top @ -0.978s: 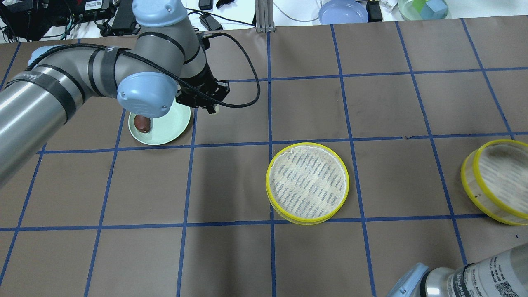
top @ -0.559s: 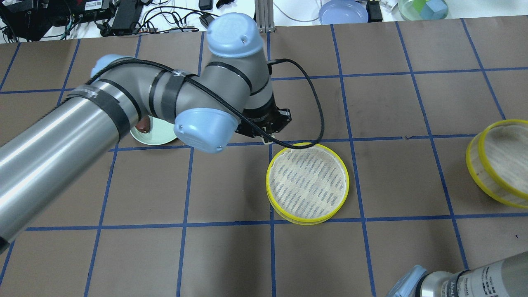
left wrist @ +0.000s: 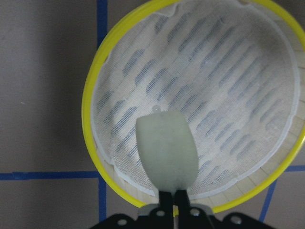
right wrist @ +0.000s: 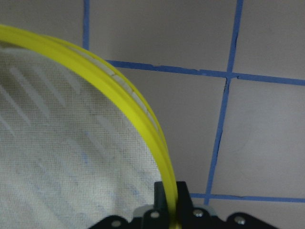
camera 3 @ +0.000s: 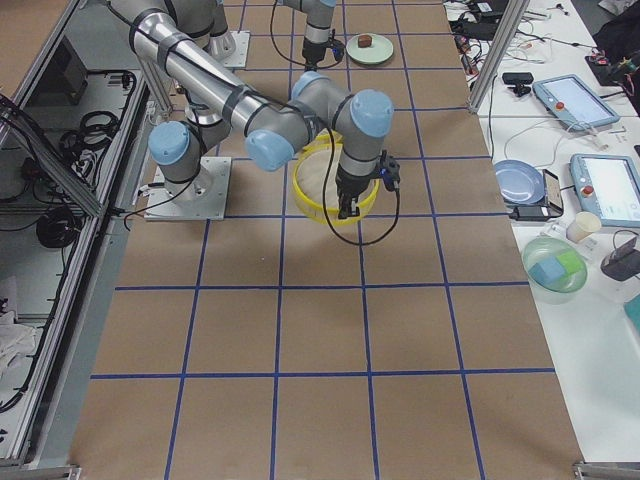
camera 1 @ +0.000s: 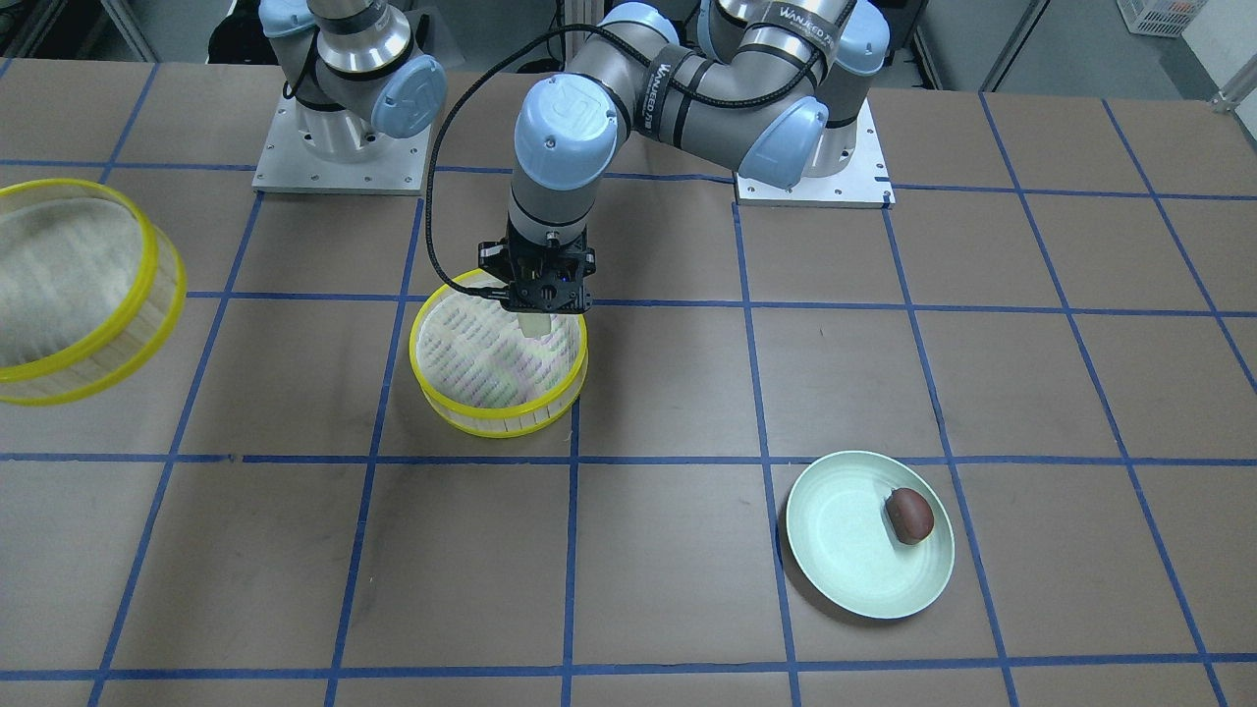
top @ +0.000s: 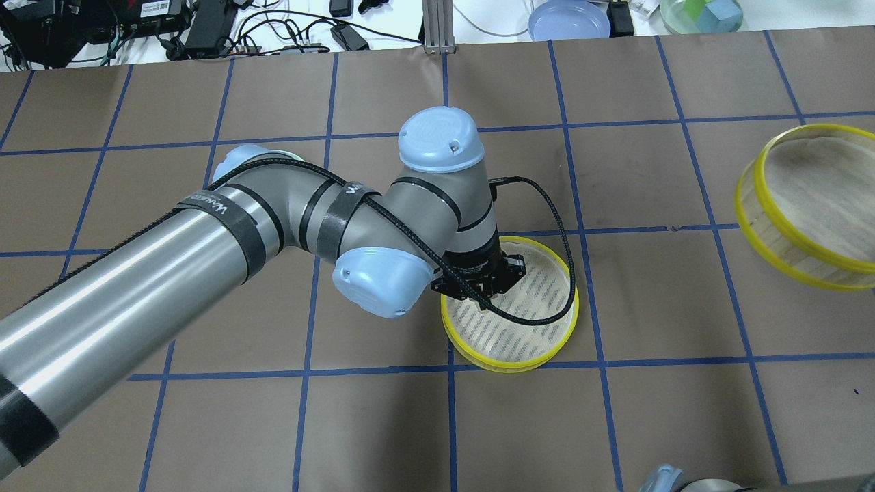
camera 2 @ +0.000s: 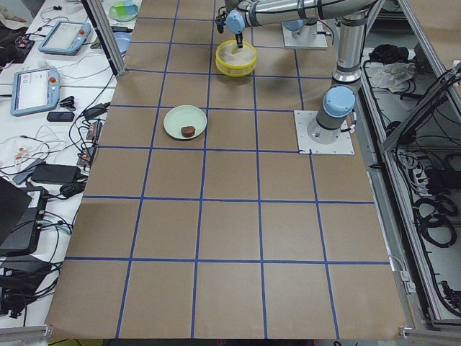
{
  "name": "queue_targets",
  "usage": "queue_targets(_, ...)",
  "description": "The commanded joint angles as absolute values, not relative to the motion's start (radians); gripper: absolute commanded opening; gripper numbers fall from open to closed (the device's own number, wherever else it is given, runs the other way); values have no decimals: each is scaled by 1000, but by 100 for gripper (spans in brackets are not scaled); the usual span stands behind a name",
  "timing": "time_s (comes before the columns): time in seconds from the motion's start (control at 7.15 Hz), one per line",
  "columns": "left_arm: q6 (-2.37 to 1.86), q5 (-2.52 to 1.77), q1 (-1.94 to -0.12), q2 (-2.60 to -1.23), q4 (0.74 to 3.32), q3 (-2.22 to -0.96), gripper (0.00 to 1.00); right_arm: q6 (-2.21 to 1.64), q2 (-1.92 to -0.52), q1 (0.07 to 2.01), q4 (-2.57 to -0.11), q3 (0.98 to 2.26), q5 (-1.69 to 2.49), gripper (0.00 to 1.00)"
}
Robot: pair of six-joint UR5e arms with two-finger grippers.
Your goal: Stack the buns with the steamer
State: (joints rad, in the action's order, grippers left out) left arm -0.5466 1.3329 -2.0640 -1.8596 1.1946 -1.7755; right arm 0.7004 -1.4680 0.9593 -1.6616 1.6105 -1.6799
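Buns: I have the pale cream bun (left wrist: 167, 145) pinched in my left hand (camera 1: 535, 316), hanging over the lined steamer tray (top: 540, 342); the reddish-brown bun (camera 1: 910, 515) sits on the pale green plate (camera 1: 845, 550), well apart from the tray.
Tabletop: brown tabletop (camera 1: 687, 589) gridded with blue tape lines, carrying tray and plate.
Left arm: it reaches across over the tray; a strap reads "WANJEED" or something close to it (top: 212, 202), and I cannot be sure of the letters.
Second steamer ring: yellow-rimmed ring (top: 806, 212) tilted and lifted off the tabletop, its rim clamped in my right hand (right wrist: 170, 200).
Steamer tray: yellow rim, white mesh liner, nothing resting in it as far as I can see.
Progress: I judge this early on. No bun is set down in the steamer yet; the cream one is about to be placed, the brown one is untouched, and the ring is not yet stacked on the tray.
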Motion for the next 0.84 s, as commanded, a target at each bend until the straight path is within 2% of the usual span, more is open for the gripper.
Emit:
queue_targets(0.0,-541,1335,-2065,-1891,1197,-1793,0,483,-1535,1128,-1592,1615,-1687,0)
queue_targets(0.14,-545,1342,-2065,-1905,1195,-1792,41,397,-1551,1165,-1560,1620,-1678,0)
queue_targets(0.28,-561,1335,-2065,-1907,1195,-1787,99,361,-1555,1199,-1556,1621,-1678,0)
queue_targets(0.7,-560,1336,-2060,-1904,1197,-1775,100,311,-1578,1224,-1554,1661,-1677,0)
